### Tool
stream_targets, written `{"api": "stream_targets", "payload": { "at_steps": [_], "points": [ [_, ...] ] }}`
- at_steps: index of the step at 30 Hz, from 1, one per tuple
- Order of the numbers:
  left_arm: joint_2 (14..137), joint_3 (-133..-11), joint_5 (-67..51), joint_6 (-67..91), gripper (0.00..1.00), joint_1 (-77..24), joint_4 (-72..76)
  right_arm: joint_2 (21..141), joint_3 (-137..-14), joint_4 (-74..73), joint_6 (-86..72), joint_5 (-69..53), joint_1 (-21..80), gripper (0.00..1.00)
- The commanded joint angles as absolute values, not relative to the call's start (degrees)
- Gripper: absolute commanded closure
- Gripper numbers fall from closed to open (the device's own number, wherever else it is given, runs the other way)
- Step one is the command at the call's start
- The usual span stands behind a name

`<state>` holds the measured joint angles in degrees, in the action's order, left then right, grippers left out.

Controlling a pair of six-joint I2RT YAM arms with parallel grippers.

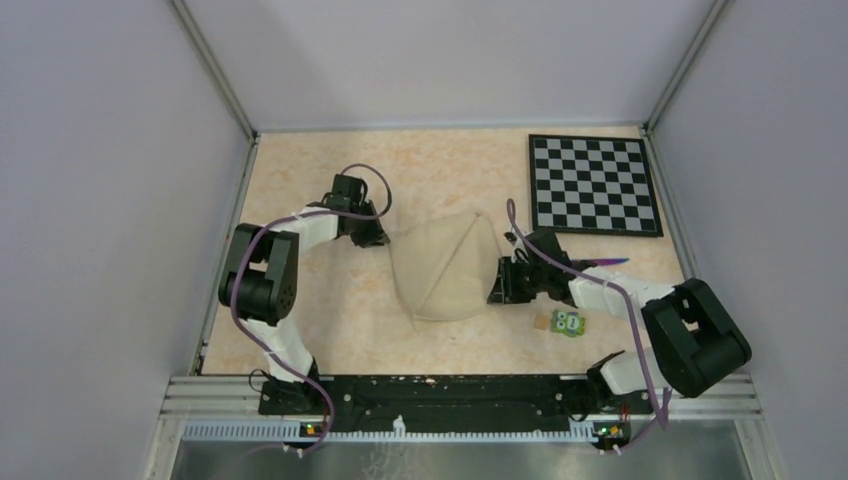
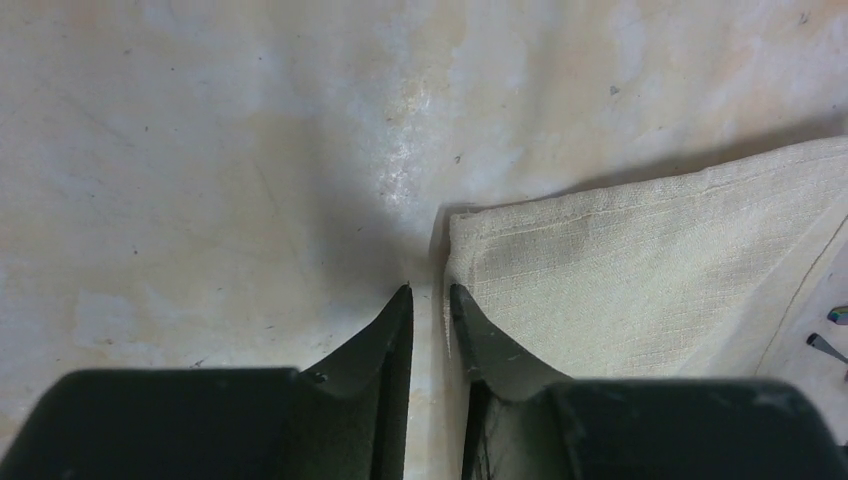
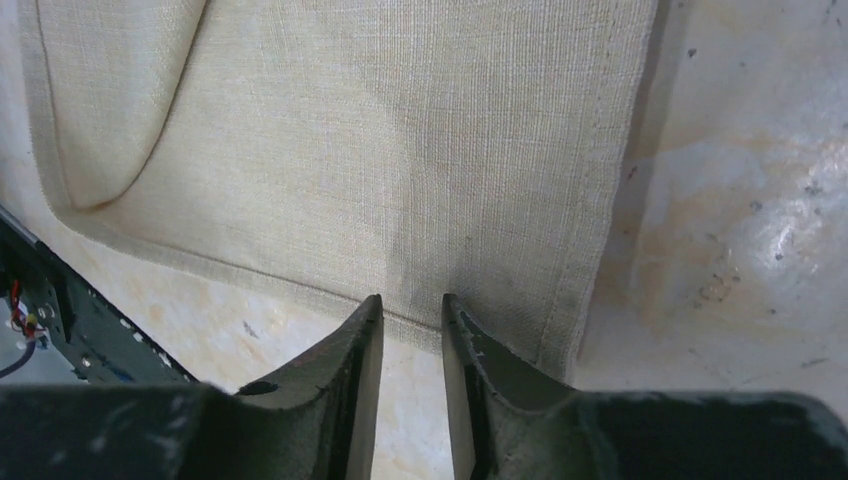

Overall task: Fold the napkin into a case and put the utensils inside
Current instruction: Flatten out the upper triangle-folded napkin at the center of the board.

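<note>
- Napkin [image 1: 445, 268], orientation: it lies mid-table as a loosely folded, rounded shape. We read its long axis, marked by a diagonal crease, from the near-left end to the far-right tip.
- Utensils [image 1: 610, 262]: thin dark pieces, one tinted purple-blue, lie on the tabletop [image 1: 330, 320] to the right of the napkin, behind the right arm [image 1: 610, 295] and apart from the cloth. The left wrist view shows only their tips [image 2: 832, 330], at the frame edge.
- Left arm [image 1: 310, 225]: it is bent at the elbow and reaches rightward. The left gripper [image 1: 378, 238] is low at the napkin's far-left corner.
- Left gripper [image 2: 430, 290], state: the jaws stand narrowly apart with the corner's hem at the gap. We cannot tell whether they pinch the cloth.
- Right arm: it reaches leftward, with the right gripper [image 1: 495, 285] at the napkin's right edge.
- Right gripper [image 3: 412, 300], state: a slim gap separates the dark, tapered fingers [image 3: 350, 370], whose tips meet the hemmed edge. We cannot tell whether it grips.
- Materials: the cloth is a beige-cream, coarse plain weave with stitched hems, and a soft rounded flap is folded over it. The tabletop is pale, speckled and glossy.
- Other items: a chessboard [image 1: 595, 185] lies far right, and a green block [image 1: 570, 322] lies near the right arm.
</note>
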<state>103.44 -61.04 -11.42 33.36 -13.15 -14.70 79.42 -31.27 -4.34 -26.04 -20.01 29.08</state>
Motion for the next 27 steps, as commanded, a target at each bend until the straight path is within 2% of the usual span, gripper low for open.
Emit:
{"api": "stream_targets", "payload": {
  "at_steps": [1, 4, 10, 13, 16, 20, 23, 27],
  "points": [
    [102.5, -57.5, -13.7, 33.7, 0.74, -13.1, -12.2, 77.0, -32.6, -6.0, -24.6, -19.5, 29.0, 0.67],
    [99.2, -55.3, -18.3, 34.5, 0.68, -13.7, -10.8, 77.2, -35.4, -7.4, -23.6, -20.8, 29.0, 0.60],
    [88.8, -49.1, -20.8, 35.8, 0.47, -15.2, -11.3, 79.8, -38.2, -1.6, -25.1, -32.1, 30.3, 0.45],
    [84.1, -45.0, -22.4, 38.0, 0.45, -15.4, -10.5, 81.9, -39.7, 2.7, -27.6, -33.8, 33.6, 0.39],
    [79.7, -39.3, -25.7, 41.5, 0.46, -17.4, -6.7, 85.1, -39.8, 9.6, -32.4, -35.2, 36.2, 0.40],
    [75.5, -35.8, -23.2, 44.3, 0.56, -22.9, -8.8, 89.1, -38.2, 19.4, -39.6, -35.2, 36.3, 0.54],
    [72.5, -32.9, -21.5, 47.4, 0.63, -27.2, -8.9, 92.6, -38.1, 24.4, -43.6, -36.2, 35.9, 0.61],
    [68.9, -30.5, -18.0, 49.7, 0.61, -30.9, -10.0, 96.4, -38.3, 27.8, -46.2, -37.7, 35.1, 0.61]
  ]
}}
